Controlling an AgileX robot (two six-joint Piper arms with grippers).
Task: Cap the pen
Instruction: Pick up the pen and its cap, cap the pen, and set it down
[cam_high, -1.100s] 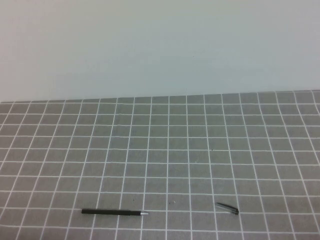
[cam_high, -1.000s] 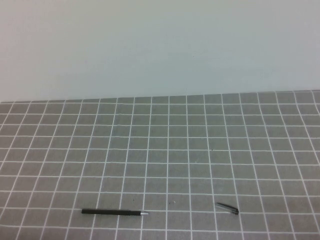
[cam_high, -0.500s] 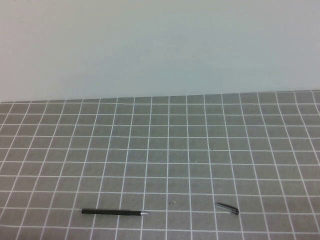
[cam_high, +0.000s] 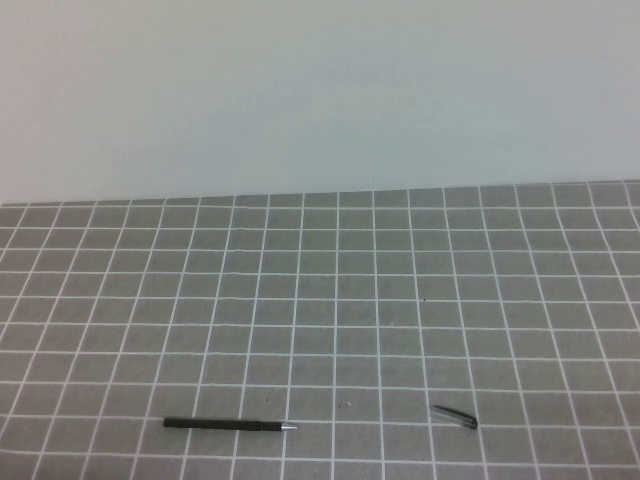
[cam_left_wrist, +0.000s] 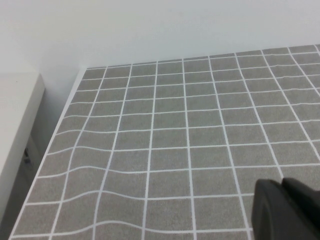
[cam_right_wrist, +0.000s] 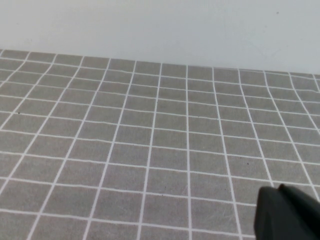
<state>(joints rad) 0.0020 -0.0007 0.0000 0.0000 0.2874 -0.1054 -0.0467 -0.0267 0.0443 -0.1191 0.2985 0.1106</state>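
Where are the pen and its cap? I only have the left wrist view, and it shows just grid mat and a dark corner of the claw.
Observer: The high view shows the pen lying flat on the mat, close to the robot's edge and on its left side.
Operator: And the cap?
Observer: The cap lies apart from the pen, off to the robot's right at about the same depth. The pen's silver tip faces it.
Operator: Is either arm near them?
Observer: No arm shows in the high view. The right claw appears only as a dark edge in its own wrist view over the mat, much like the left claw in yours.
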